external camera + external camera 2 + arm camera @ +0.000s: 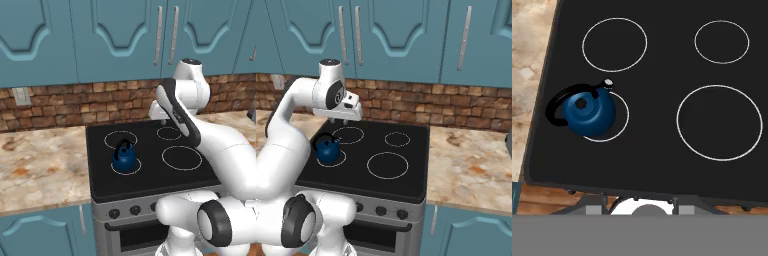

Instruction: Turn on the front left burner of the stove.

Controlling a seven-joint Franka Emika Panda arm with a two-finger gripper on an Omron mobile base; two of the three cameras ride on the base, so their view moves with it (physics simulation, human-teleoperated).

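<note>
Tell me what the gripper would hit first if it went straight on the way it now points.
Probably the stove's bare black glass, between the blue kettle and the largest ring. The hand looks straight down at the cooktop; exact landing spot is uncertain.

A: The flat black glass stove is showing four thin white rings, with a grey steel front carrying black knobs.

B: A glossy blue round kettle is sitting there, beside a mottled tan stone counter and teal cabinet doors.
</note>
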